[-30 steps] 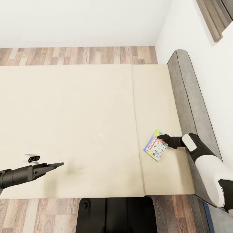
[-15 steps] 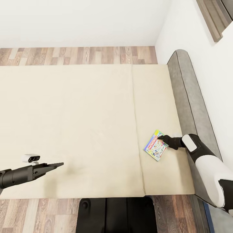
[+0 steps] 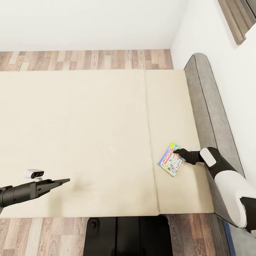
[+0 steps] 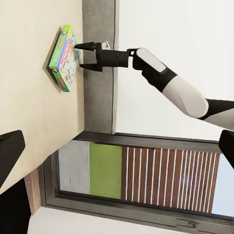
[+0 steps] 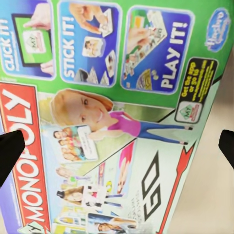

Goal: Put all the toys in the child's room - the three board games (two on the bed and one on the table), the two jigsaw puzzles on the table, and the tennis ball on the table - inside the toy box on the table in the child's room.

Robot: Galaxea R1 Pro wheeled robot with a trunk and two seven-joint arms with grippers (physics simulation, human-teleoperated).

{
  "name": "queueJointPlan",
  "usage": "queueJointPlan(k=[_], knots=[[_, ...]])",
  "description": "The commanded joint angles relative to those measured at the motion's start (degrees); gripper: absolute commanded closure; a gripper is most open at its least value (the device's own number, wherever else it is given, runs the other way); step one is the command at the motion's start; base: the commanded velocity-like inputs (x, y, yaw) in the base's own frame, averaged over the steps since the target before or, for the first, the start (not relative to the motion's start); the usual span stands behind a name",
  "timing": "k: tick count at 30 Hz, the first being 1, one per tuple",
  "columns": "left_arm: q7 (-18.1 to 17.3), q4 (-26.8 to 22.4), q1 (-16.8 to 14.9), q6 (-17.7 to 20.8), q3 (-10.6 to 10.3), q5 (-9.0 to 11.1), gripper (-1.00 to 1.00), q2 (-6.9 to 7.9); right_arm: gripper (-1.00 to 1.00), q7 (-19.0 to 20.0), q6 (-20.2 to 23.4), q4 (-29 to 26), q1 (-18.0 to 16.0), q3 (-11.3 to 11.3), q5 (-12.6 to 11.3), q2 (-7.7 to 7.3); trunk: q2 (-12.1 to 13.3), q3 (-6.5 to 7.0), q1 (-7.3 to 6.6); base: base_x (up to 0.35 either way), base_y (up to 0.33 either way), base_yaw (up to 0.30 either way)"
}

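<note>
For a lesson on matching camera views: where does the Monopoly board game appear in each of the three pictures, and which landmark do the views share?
Head view: Monopoly board game lies on the beige mattress, lower right, at the right gripper.
Left wrist view: the game is at upper left, the right gripper reaching it.
Right wrist view: its cover spans most of the picture.
Shared landmark: the mattress under the box.

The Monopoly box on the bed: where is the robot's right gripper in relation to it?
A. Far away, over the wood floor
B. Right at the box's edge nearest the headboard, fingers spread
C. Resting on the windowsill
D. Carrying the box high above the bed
B. The right gripper sits at the headboard-side edge of the Monopoly box, which lies flat on the bed; the right wrist view shows its fingertips apart on either side.
</note>
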Motion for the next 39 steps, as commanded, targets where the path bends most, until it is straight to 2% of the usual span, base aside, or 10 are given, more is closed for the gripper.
queueJointPlan(k=[1,28,39], knots=[[-0.21,-0.01,-0.01,0.61,-0.01,-0.01,-1.0,0.02,-1.0,-0.05,0.33,-0.05,-0.02,-0.25,-0.07,0.02,-0.09,-0.13,0.03,0.0,0.0,0.0],[-0.21,-0.01,-0.01,0.61,-0.01,-0.05,-1.0,0.02,-1.0,0.03,0.66,-0.05,-0.02,-0.34,-0.07,0.05,-0.09,-0.61,0.03,0.0,0.0,0.0],[-0.21,-0.01,-0.01,0.61,-0.01,-0.09,-1.0,0.02,-1.0,0.11,0.64,-0.05,-0.02,-0.35,-0.07,0.11,-0.09,-1.4,0.03,0.0,0.0,0.0]])
